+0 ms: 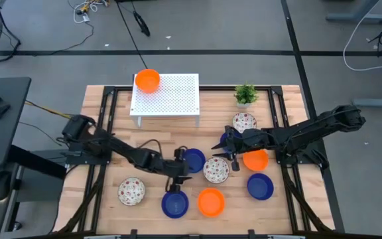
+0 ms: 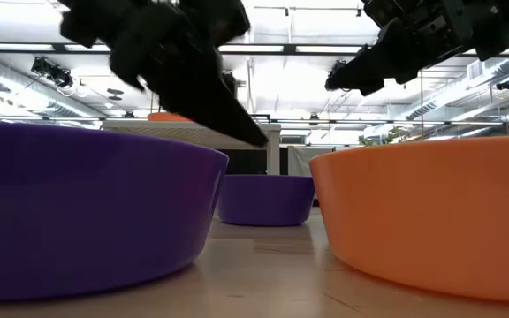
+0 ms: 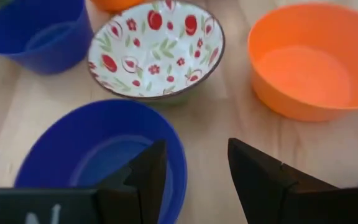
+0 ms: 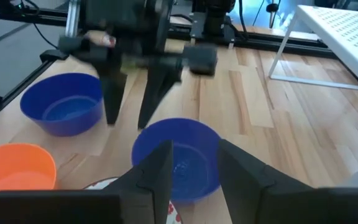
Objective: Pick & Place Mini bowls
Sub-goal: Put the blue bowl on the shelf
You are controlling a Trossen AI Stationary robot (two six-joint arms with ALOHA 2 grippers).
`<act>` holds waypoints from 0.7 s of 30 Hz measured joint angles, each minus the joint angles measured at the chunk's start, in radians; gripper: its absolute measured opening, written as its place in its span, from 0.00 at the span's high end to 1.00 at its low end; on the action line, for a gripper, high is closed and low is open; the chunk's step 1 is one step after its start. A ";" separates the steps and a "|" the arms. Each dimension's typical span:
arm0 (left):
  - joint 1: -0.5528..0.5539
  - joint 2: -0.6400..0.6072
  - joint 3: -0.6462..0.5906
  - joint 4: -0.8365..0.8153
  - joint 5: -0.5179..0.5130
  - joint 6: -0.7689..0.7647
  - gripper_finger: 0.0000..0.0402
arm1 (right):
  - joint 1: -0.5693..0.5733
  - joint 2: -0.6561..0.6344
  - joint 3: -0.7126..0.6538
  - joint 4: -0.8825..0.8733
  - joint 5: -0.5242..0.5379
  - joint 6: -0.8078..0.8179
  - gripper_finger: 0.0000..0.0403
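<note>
Several mini bowls sit upright on the table. My left gripper (image 1: 181, 171) (image 3: 197, 149) is open and hovers at the near-left rim of a blue bowl (image 1: 193, 159) (image 3: 98, 155), one finger over the rim and one over bare wood. My right gripper (image 1: 219, 149) (image 4: 194, 149) is open, raised just right of that same blue bowl (image 4: 176, 155), between it and another blue bowl (image 1: 227, 138). Nearby stand a speckled bowl (image 1: 215, 170) (image 3: 157, 50), orange bowls (image 1: 255, 159) (image 1: 211, 202) and blue bowls (image 1: 175, 204) (image 1: 260, 186). An orange bowl (image 1: 147, 80) sits on the white rack (image 1: 171, 99).
Two more speckled bowls (image 1: 130, 192) (image 1: 244, 122) sit near the left front and the right rear. A small green plant (image 1: 245, 94) stands by the far edge, right of the rack. Both arms' grippers face each other closely across the blue bowl. Dark frame rails run along the table sides.
</note>
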 joint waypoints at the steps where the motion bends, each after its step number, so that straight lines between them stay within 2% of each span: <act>1: 0.004 0.016 0.012 -0.008 0.002 0.003 0.56 | 0.000 0.000 0.000 0.004 0.000 0.000 0.68; 6: 0.031 0.065 0.063 -0.060 0.076 -0.028 0.56 | 0.000 0.000 0.000 0.004 0.000 0.000 0.68; 11: 0.055 0.077 0.083 -0.168 0.076 -0.072 0.61 | 0.000 0.000 0.000 0.000 0.000 0.000 0.68; 16: 0.073 0.078 0.082 -0.180 0.079 -0.080 0.72 | 0.000 0.000 0.000 -0.001 0.000 0.000 0.68; 21: 0.082 0.078 0.082 -0.182 0.087 -0.079 0.88 | 0.000 0.000 0.000 -0.001 0.000 0.000 0.68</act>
